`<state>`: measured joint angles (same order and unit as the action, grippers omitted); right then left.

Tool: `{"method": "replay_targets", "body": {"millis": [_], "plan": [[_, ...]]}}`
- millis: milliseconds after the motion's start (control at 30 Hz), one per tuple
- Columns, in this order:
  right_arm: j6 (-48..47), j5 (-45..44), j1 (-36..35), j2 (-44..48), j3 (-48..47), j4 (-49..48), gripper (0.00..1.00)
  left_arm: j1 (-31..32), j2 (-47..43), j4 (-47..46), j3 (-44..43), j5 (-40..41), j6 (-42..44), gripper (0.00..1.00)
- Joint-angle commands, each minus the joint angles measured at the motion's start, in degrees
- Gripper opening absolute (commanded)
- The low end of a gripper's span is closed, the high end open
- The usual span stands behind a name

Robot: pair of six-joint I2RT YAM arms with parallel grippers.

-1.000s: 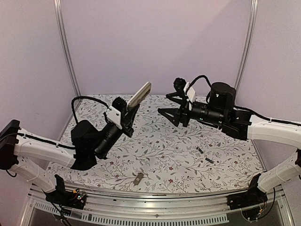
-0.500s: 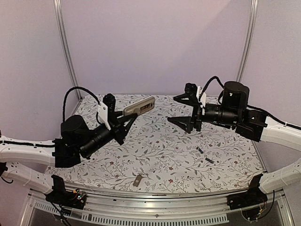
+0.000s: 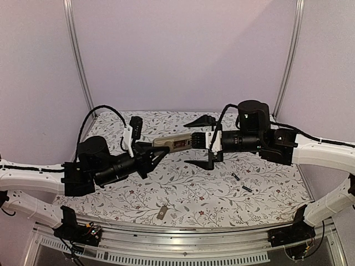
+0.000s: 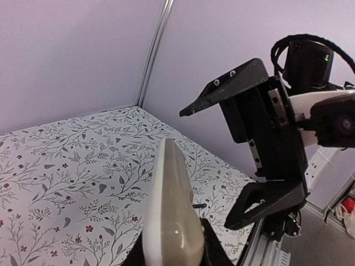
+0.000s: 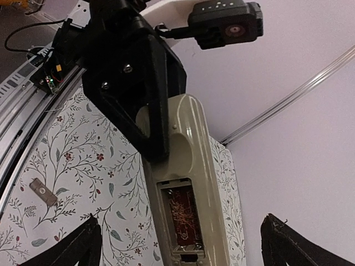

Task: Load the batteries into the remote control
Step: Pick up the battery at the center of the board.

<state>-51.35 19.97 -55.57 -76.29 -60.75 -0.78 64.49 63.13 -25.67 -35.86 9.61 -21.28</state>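
We saw the left gripper (image 3: 154,151) shut tight on one end of the remote control (image 3: 175,144). It held the remote up in the air over the middle of the table (image 3: 183,191). The remote lay almost flat and pointed at the other arm. The right gripper (image 3: 191,143) was open as wide as it could go. One finger (image 3: 201,121) was above the remote's free end and the other was below it. The free end reached in between them, and we saw gaps on both sides. In the right wrist view, the tan underside of the remote faced the camera, and its battery slot (image 5: 182,216) was open. The two batteries (image 3: 236,177) lay on the table, near each other, under the right arm. A small tan cover piece (image 3: 162,210) lay near the front edge, well apart from them.
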Motion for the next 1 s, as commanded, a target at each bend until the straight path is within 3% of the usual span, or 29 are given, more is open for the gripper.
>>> {"method": "replay_targets", "body": {"millis": [0, 67, 233, 500, 633, 967], "plan": [[-1.6, -2.1, -0.8, -0.5, 0.2, -1.4, 0.99, -0.6, -0.4, -1.1, -0.5, -3.9, -0.7, 0.0], [3.0, -3.2, 0.1, 0.9, 0.7, -2.4, 0.99, -0.5, -1.2, -0.1, -0.2, -2.7, 0.1, 0.0], [25.5, -6.4, 6.9, 3.2, -1.2, 2.9, 0.98, -0.6, -2.4, 3.3, 0.0, 1.8, 3.0, 0.0], [53.3, -11.2, 23.8, -0.7, -1.3, 22.2, 0.79, -0.6, -6.5, 0.7, 4.0, 4.1, 4.9, 0.0], [55.7, -15.7, 24.5, -4.7, -0.7, 30.6, 0.74, -0.6, -8.2, 0.5, 5.3, 5.4, 5.9, 0.0], [58.2, -15.2, 24.5, -14.7, 2.5, 43.0, 0.71, -0.6, -7.8, -0.2, 5.0, 5.1, 8.5, 0.0]]}}
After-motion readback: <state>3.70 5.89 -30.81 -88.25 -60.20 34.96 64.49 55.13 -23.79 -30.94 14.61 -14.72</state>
